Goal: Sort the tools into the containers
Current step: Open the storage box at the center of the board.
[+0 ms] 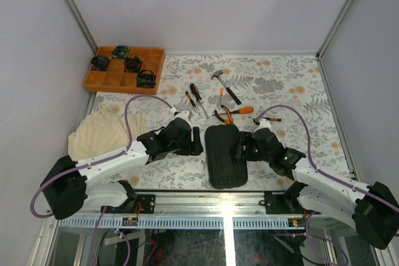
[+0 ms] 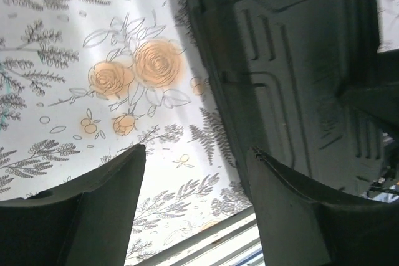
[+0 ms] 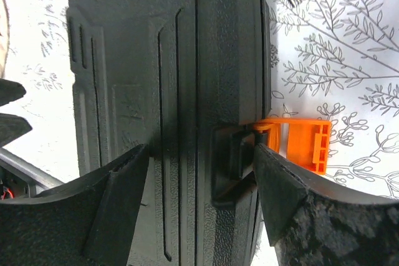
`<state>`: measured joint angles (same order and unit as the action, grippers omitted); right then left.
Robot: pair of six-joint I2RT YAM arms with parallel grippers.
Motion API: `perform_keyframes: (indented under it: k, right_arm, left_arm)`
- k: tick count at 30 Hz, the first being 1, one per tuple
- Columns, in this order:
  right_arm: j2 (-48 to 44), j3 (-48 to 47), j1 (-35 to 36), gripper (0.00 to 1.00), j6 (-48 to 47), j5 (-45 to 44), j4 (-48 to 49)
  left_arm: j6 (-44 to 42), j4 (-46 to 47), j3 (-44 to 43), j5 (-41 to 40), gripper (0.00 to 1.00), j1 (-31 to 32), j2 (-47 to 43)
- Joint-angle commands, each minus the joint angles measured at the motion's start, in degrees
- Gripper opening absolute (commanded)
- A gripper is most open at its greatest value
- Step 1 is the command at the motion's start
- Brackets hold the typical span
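While the closed black tool case (image 1: 225, 154) lies at lower centre of the overhead frame, we see the left gripper (image 1: 194, 140) spread just beside its left edge, the right gripper (image 3: 196, 154) spread across its orange latch (image 3: 305, 144); screwdrivers (image 1: 195, 91), pliers (image 1: 234, 113) and hammer (image 1: 229, 90) lie loose above.

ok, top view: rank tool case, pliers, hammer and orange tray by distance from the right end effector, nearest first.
From the right end effector:
1. tool case, right at its fingertips, near edge.
2. pliers, just beyond, mid-table.
3. hammer, farther back.
4. orange tray, far left corner.
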<state>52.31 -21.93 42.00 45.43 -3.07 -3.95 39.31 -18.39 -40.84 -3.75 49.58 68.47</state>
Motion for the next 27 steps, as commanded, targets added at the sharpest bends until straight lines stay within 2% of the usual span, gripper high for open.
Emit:
perform_keyframes:
  k: [1,5,17,27]
  right_arm:
    - [2.06,-1.38,0.10,0.75,2.07,2.01,0.99]
    - [2.86,-1.17,0.10,0.76,2.28,4.66,2.47]
    - [-3.01,-2.32,0.08,0.74,3.10,11.02,6.80]
    - [-4.60,2.27,0.10,0.68,11.57,14.94,18.64]
  left_arm:
    - [1.79,3.15,2.52,1.71,0.64,-0.36,3.17]
    - [2.34,7.01,3.76,3.65,0.63,-0.30,6.20]
    - [1.73,10.77,2.68,4.96,0.62,0.71,12.98]
    - [1.91,11.84,3.18,5.11,0.62,0.78,13.71]
